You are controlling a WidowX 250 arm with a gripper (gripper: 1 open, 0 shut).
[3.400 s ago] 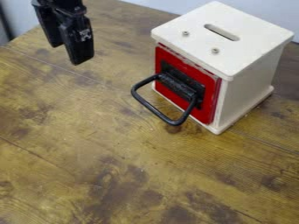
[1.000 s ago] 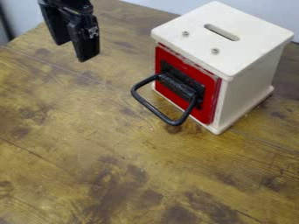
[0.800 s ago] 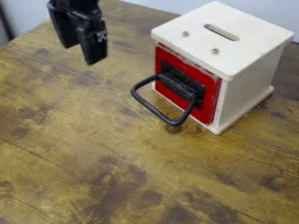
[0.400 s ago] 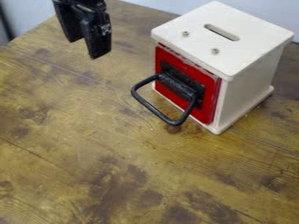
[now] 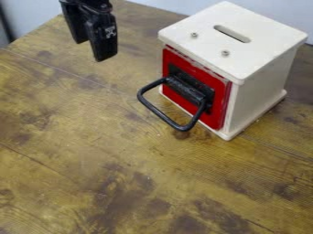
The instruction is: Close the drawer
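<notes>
The red drawer [image 5: 184, 69] sits in the front of a cream-white wooden cabinet [image 5: 232, 41] with a slotted top. Its red face stands about level with the cabinet's front. A black bracket [image 5: 193, 88] is fixed on that face, and a large black loop handle [image 5: 162, 108] sticks out from it above the table. My black gripper [image 5: 98, 41] hangs in the air at the upper left, well apart from the drawer and left of the cabinet. I cannot tell whether its fingers are open or shut. It holds nothing that I can see.
The cabinet stands on a worn brown wooden table [image 5: 110, 164]. A pale wall edge shows at the top left corner.
My gripper has drifted a little to the right and up, toward the cabinet. The drawer, handle and cabinet have not moved.
</notes>
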